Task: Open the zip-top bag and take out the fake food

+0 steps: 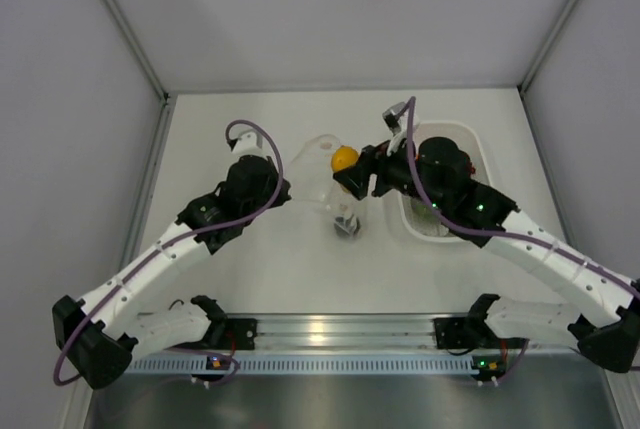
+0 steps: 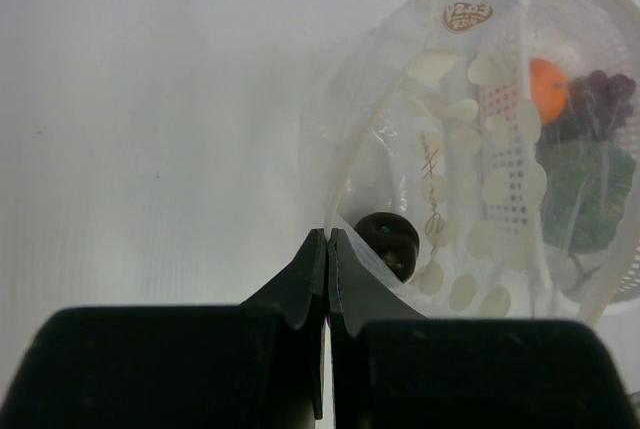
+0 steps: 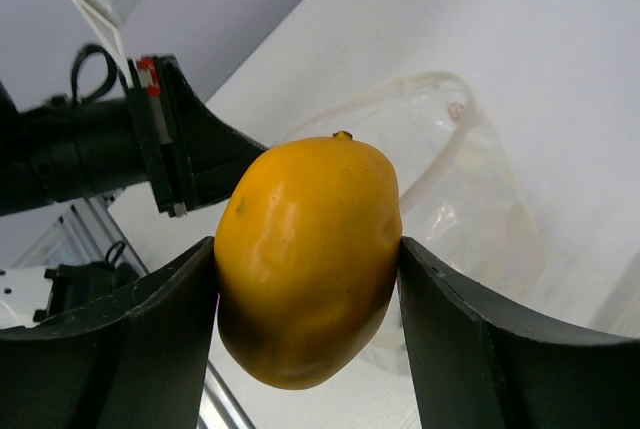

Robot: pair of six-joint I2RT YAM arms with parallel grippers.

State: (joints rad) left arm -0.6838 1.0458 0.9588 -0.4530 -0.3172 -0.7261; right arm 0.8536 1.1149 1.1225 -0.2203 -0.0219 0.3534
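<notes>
White counter [image 1: 300, 279], enclosed by grey wall panels [image 1: 60, 99]. The bag [image 2: 440, 179] stands mid-counter, just beside the basket [image 1: 470, 139]. Left end effector [image 2: 327, 249]: fingers closed, pinching the bag rim. Right end effector [image 3: 305, 279]: clamped on the lemon [image 3: 300, 229], above the bag.

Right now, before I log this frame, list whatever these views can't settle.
Top view: what the basket holds, covered by the right arm.
Left wrist view: whether the bag holds more than the dark fruit; the basket shows through it and is cut by the right edge.
Right wrist view: part of the bag, behind the lemon.
Left wrist view: the oval label, too blurred to read.
</notes>
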